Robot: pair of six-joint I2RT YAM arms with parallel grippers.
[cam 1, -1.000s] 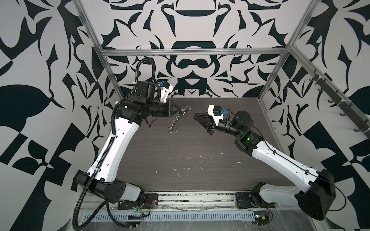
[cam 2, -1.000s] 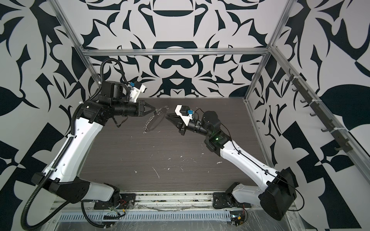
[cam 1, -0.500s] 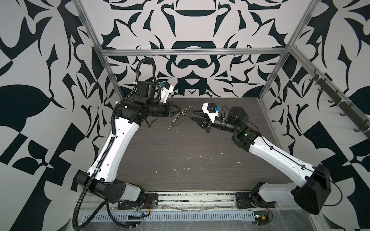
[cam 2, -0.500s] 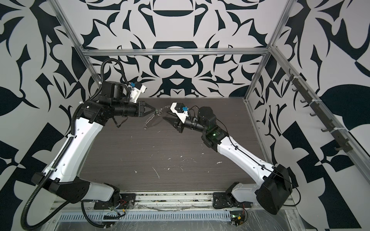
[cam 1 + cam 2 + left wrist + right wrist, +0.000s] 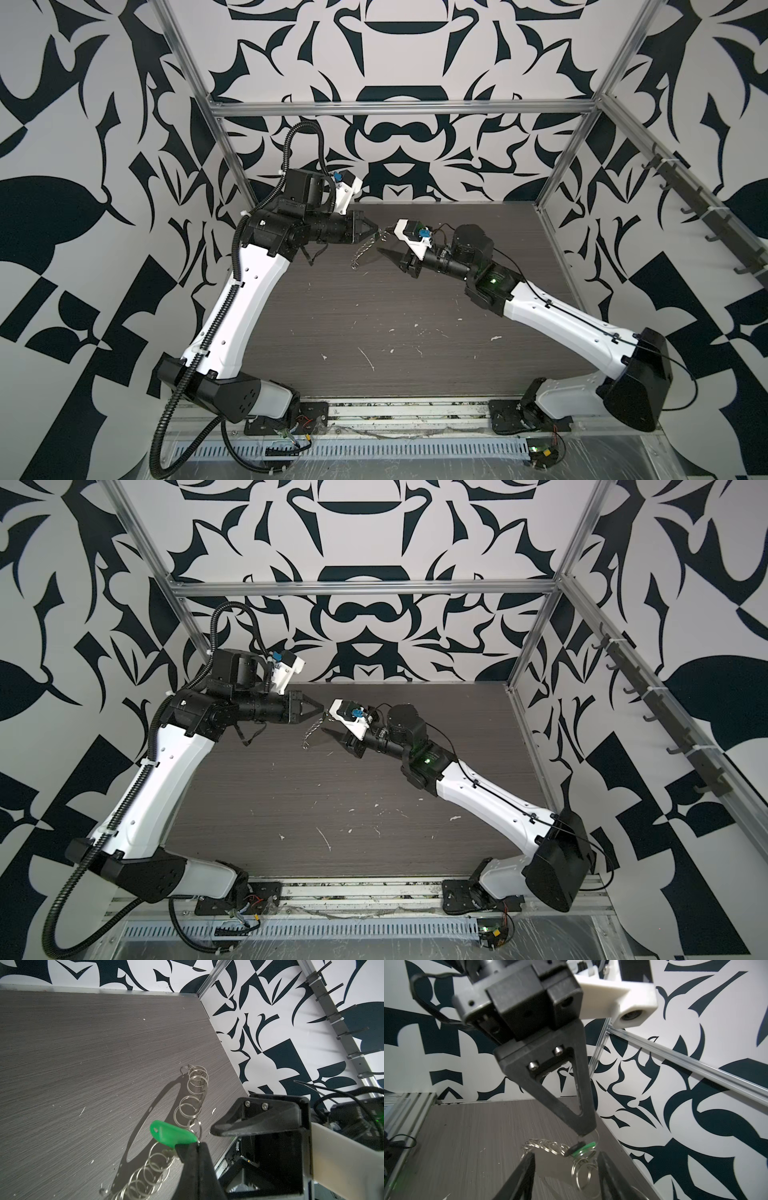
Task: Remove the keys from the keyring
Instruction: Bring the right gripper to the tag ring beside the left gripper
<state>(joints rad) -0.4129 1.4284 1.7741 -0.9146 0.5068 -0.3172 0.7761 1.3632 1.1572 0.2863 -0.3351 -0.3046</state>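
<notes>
Two grippers meet at far centre: your left gripper (image 5: pixel 376 230) is clamped tight on the keyring (image 5: pixel 191 1103) loop, dangling it. Your right gripper (image 5: pixel 565 1156) is half-spread and empty, jaws straddling the green-tagged key (image 5: pixel 588 1146). Step looks like grasping. Next: close on the tag, pull it free.

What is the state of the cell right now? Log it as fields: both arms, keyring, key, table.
left gripper: fingers shut on the keyring, holding it up
right gripper: fingers apart, tips close to the key, gripping nothing
key: green-tagged, on the keyring right beside the left fingertip, not yet removed
keyring: hangs from the left fingers, strung with a row of silver rings
table: dark, scuffed; the hanging keyring casts a shadow on it
</notes>
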